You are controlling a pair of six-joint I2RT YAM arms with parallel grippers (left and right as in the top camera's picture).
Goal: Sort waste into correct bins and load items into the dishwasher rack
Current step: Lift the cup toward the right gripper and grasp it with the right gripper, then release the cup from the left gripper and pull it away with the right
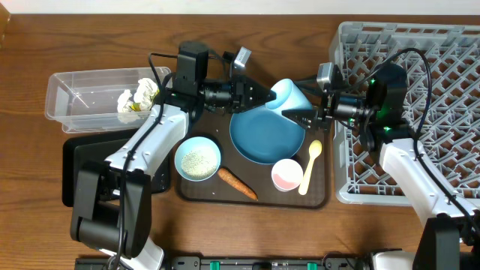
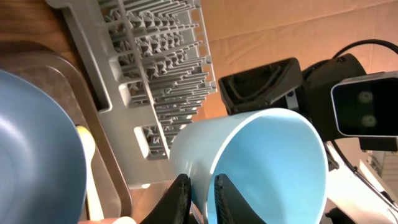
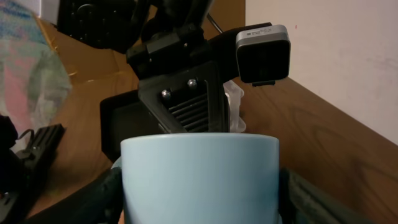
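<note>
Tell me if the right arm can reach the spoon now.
Probably not yet: the right gripper straddles the cup, which the left gripper pinches by its rim. The spoon lies uncovered on the tray, near that arm.

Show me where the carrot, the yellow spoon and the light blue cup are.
carrot (image 1: pixel 237 184), overhead view, middle of its body.
yellow spoon (image 1: pixel 309 169), overhead view, mid handle.
light blue cup (image 1: pixel 288 94), overhead view, outer wall.
</note>
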